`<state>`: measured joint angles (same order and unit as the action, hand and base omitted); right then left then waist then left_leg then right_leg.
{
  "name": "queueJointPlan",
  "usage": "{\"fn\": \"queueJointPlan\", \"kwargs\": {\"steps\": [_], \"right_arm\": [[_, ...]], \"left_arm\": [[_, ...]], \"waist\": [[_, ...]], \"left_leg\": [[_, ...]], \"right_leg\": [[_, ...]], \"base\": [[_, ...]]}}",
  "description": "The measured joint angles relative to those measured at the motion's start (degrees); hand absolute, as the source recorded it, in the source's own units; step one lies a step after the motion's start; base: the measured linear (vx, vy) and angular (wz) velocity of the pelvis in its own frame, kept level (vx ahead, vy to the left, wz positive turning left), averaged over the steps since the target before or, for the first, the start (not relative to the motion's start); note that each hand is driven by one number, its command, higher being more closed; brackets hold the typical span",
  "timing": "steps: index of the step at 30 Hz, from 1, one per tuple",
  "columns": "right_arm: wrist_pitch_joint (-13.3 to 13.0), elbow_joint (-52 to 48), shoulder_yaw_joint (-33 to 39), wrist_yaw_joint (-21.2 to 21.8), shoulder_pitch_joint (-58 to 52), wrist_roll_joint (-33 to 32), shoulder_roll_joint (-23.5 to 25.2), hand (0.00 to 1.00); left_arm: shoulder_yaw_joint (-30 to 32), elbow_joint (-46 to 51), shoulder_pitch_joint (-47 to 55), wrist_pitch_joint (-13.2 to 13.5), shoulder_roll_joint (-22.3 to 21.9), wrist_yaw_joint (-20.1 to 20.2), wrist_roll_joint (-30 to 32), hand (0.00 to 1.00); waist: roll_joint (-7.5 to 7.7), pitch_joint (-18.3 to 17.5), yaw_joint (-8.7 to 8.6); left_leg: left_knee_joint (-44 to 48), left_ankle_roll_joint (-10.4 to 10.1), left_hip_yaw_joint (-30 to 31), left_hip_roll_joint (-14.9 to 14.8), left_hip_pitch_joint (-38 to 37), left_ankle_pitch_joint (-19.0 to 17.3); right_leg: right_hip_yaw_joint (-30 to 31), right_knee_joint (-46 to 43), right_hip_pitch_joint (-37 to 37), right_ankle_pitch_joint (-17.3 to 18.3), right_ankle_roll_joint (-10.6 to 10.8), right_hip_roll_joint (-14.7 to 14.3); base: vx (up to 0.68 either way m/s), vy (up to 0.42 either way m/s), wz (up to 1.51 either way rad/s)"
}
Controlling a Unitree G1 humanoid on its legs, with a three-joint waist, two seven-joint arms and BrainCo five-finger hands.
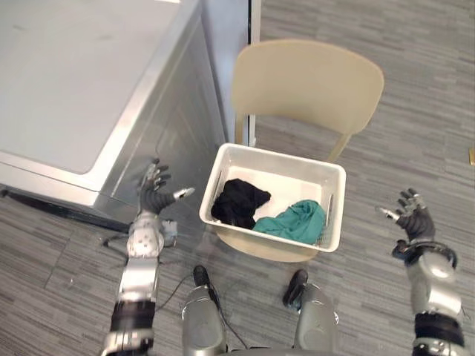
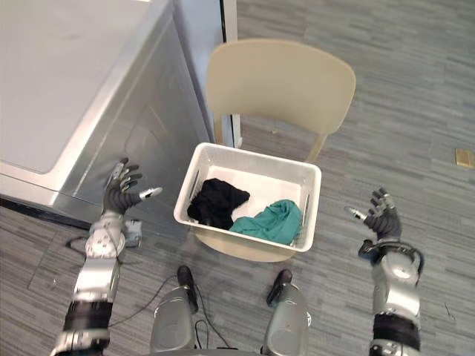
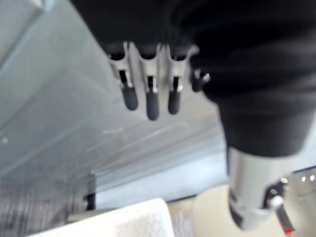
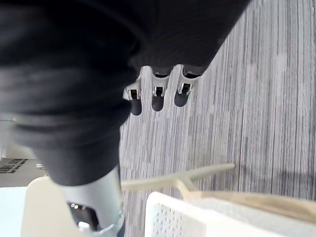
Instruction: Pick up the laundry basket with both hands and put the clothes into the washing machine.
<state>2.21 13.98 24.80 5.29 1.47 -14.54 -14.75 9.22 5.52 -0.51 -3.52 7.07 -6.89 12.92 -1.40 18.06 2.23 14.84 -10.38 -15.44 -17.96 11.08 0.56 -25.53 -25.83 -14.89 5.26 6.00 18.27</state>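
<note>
A white laundry basket [image 1: 334, 178] sits on the seat of a beige chair [image 1: 308, 78]. Inside it lie a black garment [image 1: 239, 202] and a teal garment [image 1: 297, 220]. The washing machine [image 1: 82, 89] stands at the left, its silver top closed. My left hand [image 1: 154, 194] hovers open between the machine's side and the basket's left wall, touching neither. My right hand [image 1: 413, 219] is open well to the right of the basket, above the floor. The left wrist view shows straight fingers [image 3: 150, 101] before the machine's panel; the right wrist view shows fingers [image 4: 158, 98] over carpet and a basket corner [image 4: 170, 217].
Grey striped carpet [image 1: 401, 44] surrounds the chair. A white wall panel [image 1: 226, 44] rises behind the machine, beside the chair back. A small tan object [image 2: 464, 157] lies on the floor at the far right.
</note>
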Motion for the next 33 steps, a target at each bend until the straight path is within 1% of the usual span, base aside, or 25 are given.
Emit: {"fn": "queueJointPlan", "kwargs": {"steps": [1, 3, 5, 9, 11, 12, 13, 14, 15, 16, 18, 19, 21, 22, 23, 24, 25, 26, 27, 28, 29, 30, 31, 32, 33], "right_arm": [[-0.9, -0.2, -0.6, 0.1, -2.1, 0.0, 3.0, 0.0], [-1.1, -0.2, -1.8, 0.0, -4.0, 0.3, 5.7, 0.0], [-1.2, -0.2, -6.5, 0.0, -4.7, 0.5, 7.8, 0.0], [-2.0, -0.2, -16.6, 0.0, -4.4, -0.3, 9.6, 0.0], [-2.1, -0.1, -19.9, -0.3, -3.0, -0.7, 10.3, 0.0], [-3.2, -0.1, -20.6, -0.7, -2.3, -0.8, 10.3, 0.0], [-3.7, -0.1, -20.5, -1.3, -1.9, -1.1, 10.2, 0.0], [-4.1, -0.1, -20.2, -2.2, -1.2, -1.5, 9.9, 0.0], [-4.2, 0.1, -19.5, -3.0, -0.3, -1.9, 9.4, 0.0], [-4.3, 1.0, -18.8, -3.8, 1.2, -2.2, 9.8, 0.0], [-4.7, 0.9, -18.7, -5.0, 2.0, -3.0, 9.8, 0.0], [-5.3, 0.7, -18.6, -5.8, 1.9, -3.5, 9.8, 0.0], [-6.0, -0.1, -18.3, -6.6, 0.9, -4.3, 9.8, 0.0], [-6.2, -0.3, -17.3, -7.4, -0.4, -4.6, 9.8, 0.0], [-6.3, -0.4, -16.4, -8.0, -1.3, -4.8, 9.8, 0.0], [-6.3, -0.4, -15.8, -8.4, -1.9, -5.1, 9.7, 0.0], [-6.2, -0.4, -14.4, -9.0, -3.1, -5.1, 9.8, 0.0], [-6.0, -0.4, -13.2, -9.0, -3.5, -5.1, 10.1, 0.0], [-5.8, -0.4, -12.5, -9.0, -3.7, -5.1, 10.8, 0.0], [-5.5, -0.3, -11.5, -9.0, -4.0, -5.1, 12.1, 0.0], [-5.0, -0.1, -11.7, -8.9, -4.7, -5.1, 14.8, 0.0], [-5.0, -0.1, -11.8, -8.8, -5.4, -5.1, 15.4, 0.0], [-5.0, -0.1, -11.8, -8.8, -6.0, -5.1, 15.7, 0.0], [-5.0, -0.1, -11.7, -8.7, -7.2, -5.1, 15.5, 0.0], [-5.0, -0.1, -11.6, -8.7, -8.3, -5.0, 15.6, 0.0]], "left_arm": [[-0.3, 2.9, 3.9, 1.6, -2.2, -0.5, 2.2, 0.0], [-0.9, 4.1, 7.5, 2.9, -5.0, -0.5, 2.2, 0.0], [-4.1, 4.0, 12.8, 3.3, -7.8, 1.0, 1.1, 0.0], [-9.5, 3.7, 18.3, 3.4, -9.0, 4.6, -1.5, 0.0], [-10.7, 3.1, 19.1, 3.4, -9.4, 4.8, -1.5, 0.0], [-11.7, 3.0, 18.9, 3.5, -9.1, 4.7, -1.4, 0.0], [-11.9, 2.9, 18.5, 3.4, -9.1, 4.6, -1.3, 0.0], [-12.3, 2.8, 17.8, 3.5, -9.1, 4.2, -1.1, 0.0], [-12.5, 2.7, 16.6, 3.5, -8.7, 3.6, -1.0, 0.0], [-11.9, 2.8, 16.5, 3.8, -8.8, 2.7, -1.0, 0.0], [-11.7, 1.6, 16.6, 3.9, -8.5, 1.6, -1.0, 0.0], [-12.1, 0.4, 16.7, 3.9, -8.6, 1.3, -1.0, 0.0], [-13.4, -0.9, 16.7, 4.0, -8.7, 0.7, -1.0, 0.0], [-14.4, -1.8, 16.4, 3.9, -9.2, 0.5, -1.0, 0.0], [-15.2, -1.9, 15.8, 3.9, -9.4, 0.5, -1.0, 0.0], [-15.7, -1.9, 15.4, 3.9, -9.6, 0.5, -1.0, 0.0], [-17.0, -2.0, 13.9, 3.9, -10.1, 0.5, -0.9, 0.0], [-17.6, -2.0, 12.6, 3.9, -10.0, 0.5, -0.8, 0.0], [-17.8, -2.1, 11.7, 3.9, -9.9, 0.6, -0.7, 0.0], [-17.7, -2.4, 10.5, 3.9, -9.6, 0.6, -0.7, 0.0], [-17.5, -3.6, 10.4, 3.9, -8.1, 0.7, -0.7, 0.0], [-17.5, -4.0, 11.0, 3.8, -7.2, 0.7, -0.4, 0.0], [-17.5, -4.1, 11.8, 3.8, -6.1, 0.8, 0.3, 0.0], [-17.4, -4.1, 12.4, 3.8, -5.6, 0.9, 0.9, 0.0], [-17.1, -4.1, 12.3, 4.0, -5.7, 1.0, 1.3, 0.0]], "waist": [[-0.49, -1.4, 0.03], [-1.26, -2.8, 0.11], [-2.58, -4.1, 0.25], [-2.9, -5.2, 1.83], [-2.78, -5.4, 1.84], [-2.6, -6.1, 1.86], [-2.56, -6.1, 1.83], [-2.61, -6.1, 1.76], [-2.46, -6.5, 1.73], [-2.06, -6.1, 2.82], [-2.08, -6.2, 3.43], [-2.36, -6.5, 3.22], [-2.93, -7.5, 2.59], [-3.62, -9.0, 1.12], [-3.88, -9.5, 0.32], [-4.25, -9.9, -0.09], [-4.81, -11.5, -0.28], [-5.18, -12.0, -0.6], [-4.84, -11.8, -1.15], [-3.53, -11.3, -1.18], [-0.28, -11.5, 0.05], [0.25, -11.8, 0.37], [0.4, -12.0, 0.45], [0.15, -12.0, 0.31], [-0.53, -11.9, 0.24]], "left_leg": [[-0.3, -0.1, 0.4, 0.0, -1.0, -0.2], [-0.2, -0.2, 1.0, -0.1, -2.2, -0.5], [0.3, 0.0, 1.4, -1.2, -4.0, -1.5], [0.0, 0.6, 3.0, -3.2, -5.8, -1.8], [-1.7, 4.0, 6.0, -2.8, -5.1, 0.6], [-3.2, 7.7, 7.9, -1.5, -2.7, 4.9], [-3.5, 9.3, 8.0, -0.8, -1.1, 7.5], [-4.6, 10.3, 7.6, -0.1, 1.1, 13.0], [-9.9, 9.9, 6.7, 1.1, 1.8, 21.0], [-0.3, 9.0, 4.3, 0.1, 3.7, 12.5], [15.4, 9.7, 3.5, -0.4, 3.8, 0.9], [21.2, 9.0, 2.4, -1.6, 1.8, -2.5], [25.6, 9.0, 0.1, -4.4, -1.2, -4.1], [27.5, 9.1, -2.5, -7.9, -4.1, -4.1], [26.7, 8.8, -2.5, -8.9, -5.6, -3.9], [24.8, 6.9, -2.0, -8.8, -6.6, -2.8], [15.3, -3.3, -1.2, -5.8, -8.5, -8.1], [11.6, -2.7, -1.8, -4.0, -8.8, -11.7], [10.0, -2.2, -1.9, -2.8, -8.7, -13.5], [8.2, -1.5, -1.9, -0.7, -8.8, -15.2], [7.8, -0.7, -1.8, 3.6, -9.2, -15.5], [7.7, -0.4, -1.8, 4.9, -9.6, -15.6], [6.8, 1.5, -1.8, 6.5, -11.0, -15.8], [4.7, 4.0, -1.2, 8.6, -13.1, -15.9], [3.4, 5.3, -0.2, 9.2, -13.4, -15.9]], "right_leg": [[-0.6, 0.2, 1.5, 0.4, 0.1, 0.0], [-1.4, 0.6, 3.4, 0.8, 0.2, -0.3], [-2.5, 1.9, 6.8, 0.9, 0.2, -1.4], [-4.3, 2.4, 10.2, 2.2, -0.1, -3.6], [-7.8, 2.8, 11.9, 2.8, -0.5, -3.8], [-11.2, 3.1, 12.3, 3.5, -1.3, -3.4], [-13.2, 3.4, 12.7, 3.7, -1.5, -3.0], [-14.7, 4.0, 12.9, 3.8, -2.4, -3.1], [-17.6, 6.2, 13.7, 2.7, -4.6, -2.8], [-20.7, 7.4, 14.7, 1.6, -5.7, -2.9], [-22.5, 8.6, 16.3, 0.3, -6.1, -2.7], [-23.9, 9.3, 17.3, -0.5, -6.4, -2.4], [-25.6, 9.9, 17.8, -1.5, -6.1, -1.9], [-27.6, 10.0, 17.6, -2.8, -5.5, -0.7], [-29.0, 9.7, 17.4, -3.8, -4.8, 0.3], [-29.9, 9.3, 17.0, -4.4, -4.4, 1.1], [-31.6, 8.1, 14.9, -6.7, -3.8, 3.6], [-32.8, 8.3, 14.4, -8.6, -3.8, 4.7], [-33.1, 8.5, 14.3, -9.8, -3.5, 5.7], [-32.9, 8.8, 14.5, -11.4, -2.9, 7.5], [-32.0, 8.7, 14.7, -14.7, -3.8, 11.7], [-31.3, 8.3, 14.8, -16.5, -4.9, 13.0], [-29.3, 6.8, 14.8, -19.3, -8.0, 15.1], [-24.3, 3.3, 13.2, -22.6, -13.3, 17.7], [-17.5, -0.2, 10.5, -19.7, -15.2, 17.5]], "base": [[0.05, -0.012, 0.18], [0.04, -0.013, 0.18], [0.01, -0.011, 0.14], [-0.03, -0.055, 0.2], [-0.05, -0.088, 0.85], [-0.07, -0.096, 1.18], [-0.09, -0.107, 1.49], [-0.14, -0.12, 1.59], [-0.13, -0.11, 1.55], [-0.14, -0.139, 1.08], [-0.12, -0.09, 0.57], [-0.15, -0.007, 0.6], [-0.13, 0.091, 0.57], [-0.11, 0.186, 0.84], [-0.08, 0.237, 0.96], [-0.06, 0.39, 0.97], [-0.08, 0.55, 1.04], [-0.07, 0.484, 1.13], [-0.09, 0.486, 1.0], [-0.12, 0.561, 0.86], [-0.13, 0.631, 0.57], [-0.09, 0.44, 0.34], [-0.04, 0.301, 0.31], [-0.06, 0.34, 0.43], [-0.08, 0.318, 0.53]]}}
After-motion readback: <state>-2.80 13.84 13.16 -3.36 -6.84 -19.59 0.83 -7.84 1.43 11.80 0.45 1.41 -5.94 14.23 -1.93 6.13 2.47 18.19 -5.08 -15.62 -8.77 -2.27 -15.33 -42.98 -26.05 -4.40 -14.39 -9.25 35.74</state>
